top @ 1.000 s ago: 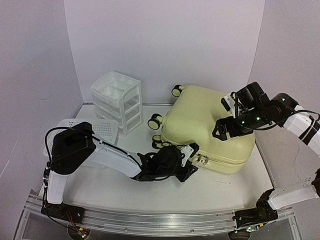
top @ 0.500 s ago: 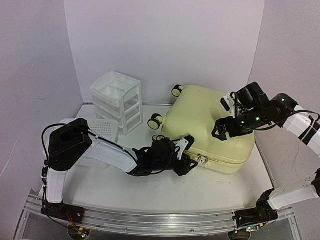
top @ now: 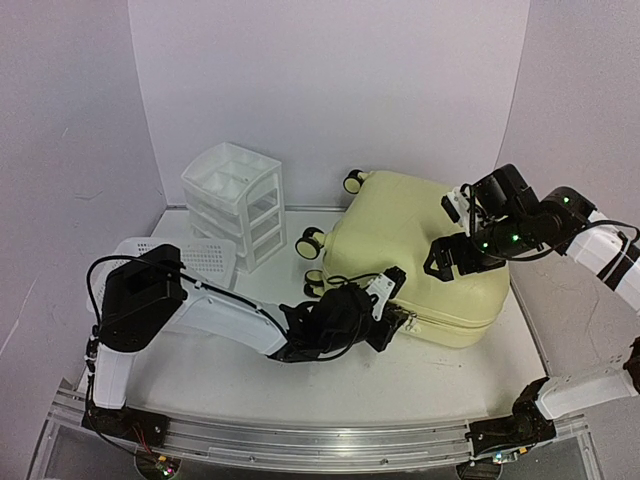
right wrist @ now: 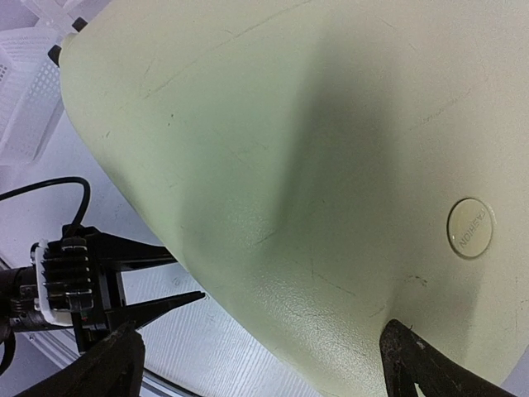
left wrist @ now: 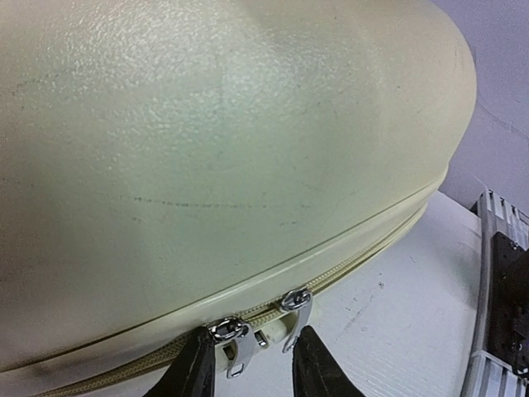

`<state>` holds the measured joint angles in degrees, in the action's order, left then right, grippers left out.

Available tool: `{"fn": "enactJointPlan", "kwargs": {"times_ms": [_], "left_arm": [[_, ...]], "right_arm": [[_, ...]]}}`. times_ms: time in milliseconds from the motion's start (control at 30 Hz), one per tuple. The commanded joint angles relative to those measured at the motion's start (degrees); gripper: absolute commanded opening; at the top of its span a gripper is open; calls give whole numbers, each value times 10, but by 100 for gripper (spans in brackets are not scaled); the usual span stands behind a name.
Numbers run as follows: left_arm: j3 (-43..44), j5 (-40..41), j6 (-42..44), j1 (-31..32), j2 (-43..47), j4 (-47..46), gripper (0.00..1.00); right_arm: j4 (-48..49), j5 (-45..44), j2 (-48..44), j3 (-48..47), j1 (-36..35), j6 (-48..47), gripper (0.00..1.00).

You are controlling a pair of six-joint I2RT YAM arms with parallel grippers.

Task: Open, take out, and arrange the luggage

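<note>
The luggage (top: pixel 410 240) is a pale yellow hard-shell suitcase, lying flat and zipped shut at the middle right of the table. Its shell fills the left wrist view (left wrist: pixel 231 149) and the right wrist view (right wrist: pixel 331 149). My left gripper (top: pixel 392 310) (left wrist: pixel 258 368) is at the front seam. Its narrow jaws are part open around two metal zipper pulls (left wrist: pixel 293 310) that hang side by side between them. My right gripper (top: pixel 445 255) (right wrist: pixel 260 364) hangs just over the lid's near right part, jaws wide open and holding nothing.
A white drawer unit (top: pixel 235 200) stands at the back left, with a white mesh basket (top: pixel 195 258) in front of it. The suitcase's wheels (top: pixel 310 242) stick out on its left side. A metal rail (top: pixel 300 445) runs along the near edge.
Half a second ago my left gripper had pulled back left and widened. It is now back at the zipper pulls and narrowed. The right arm and the suitcase have not moved.
</note>
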<state>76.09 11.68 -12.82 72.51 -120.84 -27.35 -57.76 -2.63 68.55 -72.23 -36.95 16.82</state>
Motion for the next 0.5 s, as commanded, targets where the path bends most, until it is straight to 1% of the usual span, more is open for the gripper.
{"fn": "enactJointPlan", "kwargs": {"times_ms": [0,100,233,300,400,467], "left_arm": [[43,72,18,7,-21,-21,32],[59,114,22,19,-33,-6,32],[83,203,25,33,-51,17,37],[97,239,13,35,-60,38,39],[114,265,7,40,-70,55,38],[123,280,11,42,-76,60,35]], "right_arm": [[11,2,-4,6,-1,8,98],[12,5,-3,6,-2,10,98],[14,6,-6,6,-2,12,98],[15,6,-7,7,-2,12,98],[17,8,-8,7,-2,13,98],[17,7,-10,9,-2,13,98]]}}
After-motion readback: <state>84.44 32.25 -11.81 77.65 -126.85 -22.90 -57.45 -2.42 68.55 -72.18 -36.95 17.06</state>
